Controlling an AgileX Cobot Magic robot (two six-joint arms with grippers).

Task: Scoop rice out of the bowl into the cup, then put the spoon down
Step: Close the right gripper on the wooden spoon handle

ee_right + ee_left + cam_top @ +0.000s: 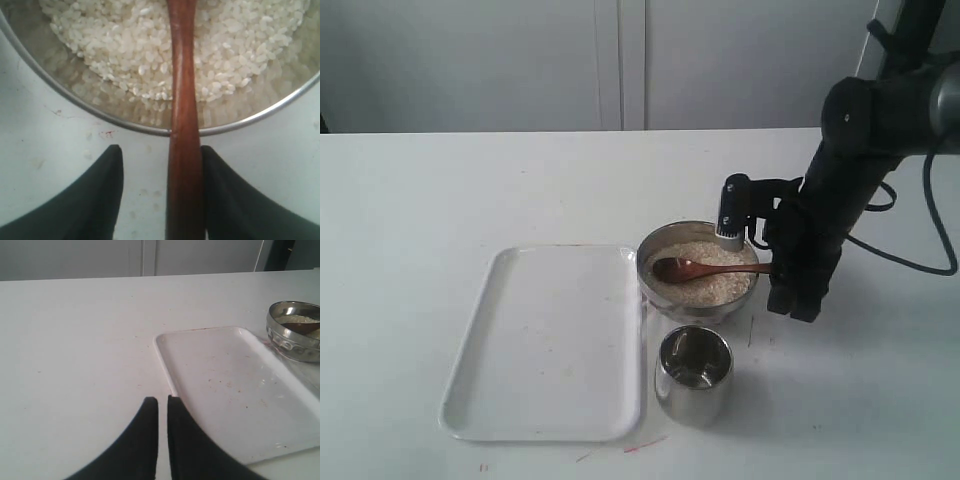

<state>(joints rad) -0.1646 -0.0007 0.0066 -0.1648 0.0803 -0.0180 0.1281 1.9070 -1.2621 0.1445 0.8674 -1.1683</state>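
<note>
Well, hardly anything is done yet, by the look of it. Rice (712, 288) sits heaped in the bowl (700, 312), and the cup (693, 388) just beside it looks empty; I see only shiny steel inside. The spoon (705, 268) lies on the rice, its handle sticking out over the rim toward the right arm (840, 190). The right jaws stand wide on either side of that handle, one finger (225, 195) at or almost against the wood and the other clear of it, so the spoon isn't gripped. The left jaws are nearly together, holding nothing, well above the counter (470, 190) by the tray (550, 340). I'd say the gripping, scooping, pouring and setting down are all left to do.
</note>
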